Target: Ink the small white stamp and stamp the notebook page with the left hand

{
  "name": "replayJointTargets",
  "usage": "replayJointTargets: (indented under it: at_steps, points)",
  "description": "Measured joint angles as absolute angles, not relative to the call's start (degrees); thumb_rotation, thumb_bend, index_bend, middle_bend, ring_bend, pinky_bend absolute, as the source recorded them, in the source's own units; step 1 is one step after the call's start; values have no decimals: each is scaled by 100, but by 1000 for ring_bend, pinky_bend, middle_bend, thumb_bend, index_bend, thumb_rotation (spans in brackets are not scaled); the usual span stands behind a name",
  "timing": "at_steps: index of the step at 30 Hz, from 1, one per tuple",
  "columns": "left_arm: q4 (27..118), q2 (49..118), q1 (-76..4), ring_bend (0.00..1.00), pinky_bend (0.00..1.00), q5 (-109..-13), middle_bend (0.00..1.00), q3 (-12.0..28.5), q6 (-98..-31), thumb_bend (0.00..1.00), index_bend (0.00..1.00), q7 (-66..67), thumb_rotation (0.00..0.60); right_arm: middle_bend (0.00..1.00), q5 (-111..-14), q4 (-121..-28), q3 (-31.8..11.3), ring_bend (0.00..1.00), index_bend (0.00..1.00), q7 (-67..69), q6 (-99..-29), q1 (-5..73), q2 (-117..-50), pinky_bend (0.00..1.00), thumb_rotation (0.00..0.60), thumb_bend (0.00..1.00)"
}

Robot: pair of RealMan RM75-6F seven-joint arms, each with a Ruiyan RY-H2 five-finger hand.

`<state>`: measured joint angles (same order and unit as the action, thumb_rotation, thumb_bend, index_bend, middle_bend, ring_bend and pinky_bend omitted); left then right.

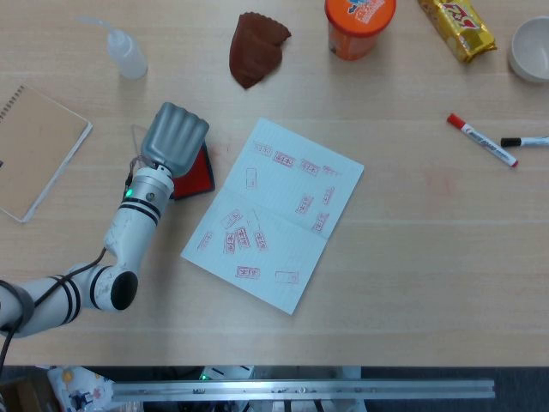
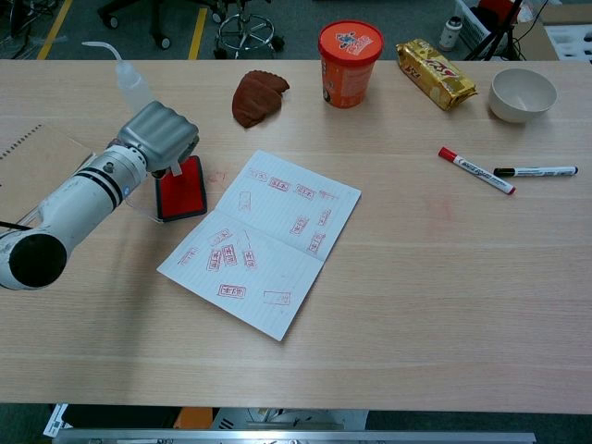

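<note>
Left hand (image 2: 159, 137) over the red ink pad (image 2: 181, 189), fingers (image 1: 182, 130) curled in tight, back of hand turned up. Small white stamp (image 2: 174, 166) just visible as a pale sliver poking down from under the curled fingers toward the pad; held in the grip, though contact between stamp and pad cannot be told. Right hand out of both views.

Notebook page (image 2: 262, 240) lying open just right of the pad, tilted diamond-wise on the wooden surface (image 2: 444, 305), scattered with red rectangular stamp marks; characters inside the marks too small to read. Faint red smudges on the wood by the page's upper left corner.

Along the far edge: clear squeeze bottle (image 2: 132, 83), brown cloth (image 2: 256, 96), orange cup (image 2: 350, 51) with a printed lid, lettering not legible, yellow snack packet (image 2: 437, 72) with red print likewise unreadable, white bowl (image 2: 523, 93). Red-capped marker (image 2: 475, 170) and black-capped marker (image 2: 535, 171) lying near each other, well right of the page; print on the barrels too fine to make out. Tan spiral notebook (image 1: 35, 150) at the left edge, partly cut off.

Wide bare wood between page and markers, and along the whole near edge. Tighter on the left, between arm, pad and spiral notebook.
</note>
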<state>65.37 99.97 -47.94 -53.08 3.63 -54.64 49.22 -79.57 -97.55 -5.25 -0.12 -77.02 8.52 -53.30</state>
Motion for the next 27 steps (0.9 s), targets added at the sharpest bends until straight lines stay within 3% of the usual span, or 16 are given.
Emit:
replayJointTargets:
  at_steps: [16, 27]
  points:
    - [8765, 9344, -4686, 1000, 1000, -5868, 984, 257, -6139, 275, 567, 5350, 600, 509, -8033, -9568, -504, 408, 432, 220, -7669, 857, -5363, 517, 600, 68]
    - [9463, 9794, -4625, 1000, 1000, -6061, 984, -26, -6494, 275, 566, 6068, 600, 509, -8032, -9459, -484, 408, 432, 357, -7680, 813, -5339, 517, 600, 69]
